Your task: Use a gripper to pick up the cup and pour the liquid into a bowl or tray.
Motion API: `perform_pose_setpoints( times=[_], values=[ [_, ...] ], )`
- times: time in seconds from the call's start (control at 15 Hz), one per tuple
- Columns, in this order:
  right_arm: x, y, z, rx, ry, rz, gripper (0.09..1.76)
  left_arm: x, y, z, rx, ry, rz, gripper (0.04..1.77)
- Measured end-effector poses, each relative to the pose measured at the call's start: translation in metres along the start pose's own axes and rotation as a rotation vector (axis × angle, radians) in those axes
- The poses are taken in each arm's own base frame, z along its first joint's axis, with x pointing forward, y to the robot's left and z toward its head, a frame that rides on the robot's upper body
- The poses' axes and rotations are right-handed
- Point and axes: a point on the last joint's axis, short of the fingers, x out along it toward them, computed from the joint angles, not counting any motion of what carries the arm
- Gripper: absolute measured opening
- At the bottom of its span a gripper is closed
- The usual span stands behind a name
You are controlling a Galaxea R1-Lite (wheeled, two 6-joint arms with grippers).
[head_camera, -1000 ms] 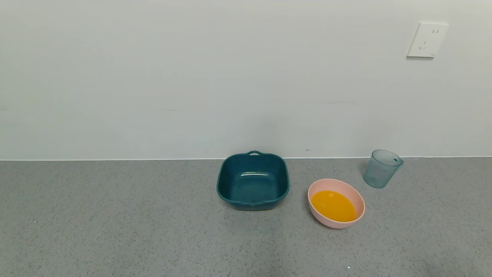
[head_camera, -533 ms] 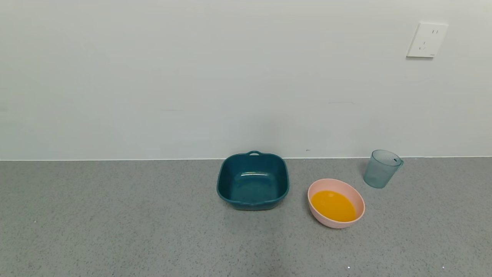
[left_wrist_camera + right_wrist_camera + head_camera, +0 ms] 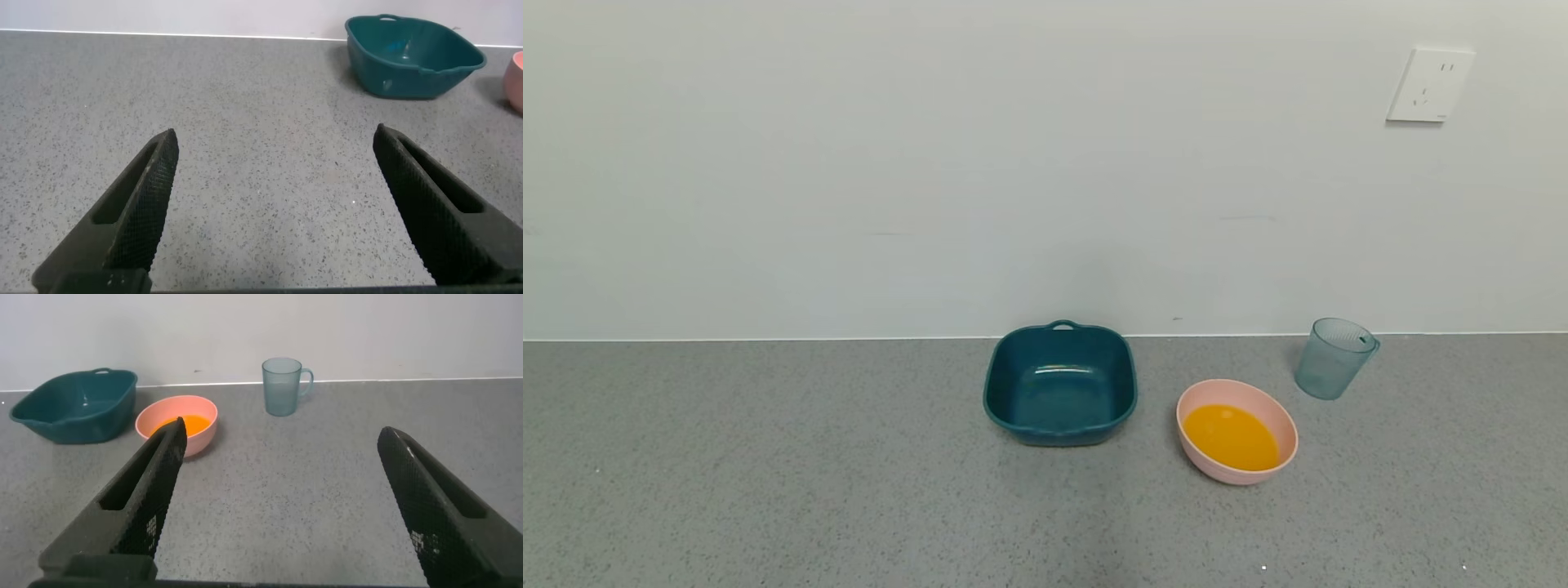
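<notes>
The cup (image 3: pixel 1334 358) stands upright on the grey speckled counter (image 3: pixel 768 474) close to the white wall (image 3: pixel 931 163), its loop handle turned to the right; it looks empty. Just in front of it and to its left, apart from it, sits the pink bowl (image 3: pixel 1278 420), which holds the orange liquid (image 3: pixel 1231 437). Left of the bowl, with a gap between them, is the dark teal square tray (image 3: pixel 1059 384), with nothing in it. A white wall socket (image 3: pixel 1430 85) is high on the wall above the cup.

Neither arm shows in the head view. In the right wrist view the right tool (image 3: pixel 278 498) hangs high over the counter with its fingers spread wide, pinching nothing, well apart from the cup; bare counter lies between them. The left tool (image 3: pixel 274 208) is likewise spread and empty, well away from the tray.
</notes>
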Motion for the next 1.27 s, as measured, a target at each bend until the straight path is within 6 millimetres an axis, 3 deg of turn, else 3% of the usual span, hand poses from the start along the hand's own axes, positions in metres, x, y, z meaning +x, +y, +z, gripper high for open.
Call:
perform_pose_setpoints(
  times=[0.27, 0.53, 1.27],
  values=[
    [0.015, -0.002, -0.039, -0.016, 0.045, 0.0, 1.7, 0.0, 0.0, 0.0, 0.0, 0.0, 0.0, 1.72],
    [0.022, -0.002, -0.06, -0.022, 0.054, 0.007, 1.7, 0.0, 0.0, 0.0, 0.0, 0.0, 0.0, 1.72],
    [0.024, -0.003, -0.07, -0.029, 0.098, 0.019, 1.7, 0.0, 0.0, 0.0, 0.0, 0.0, 0.0, 1.72]
  ],
)
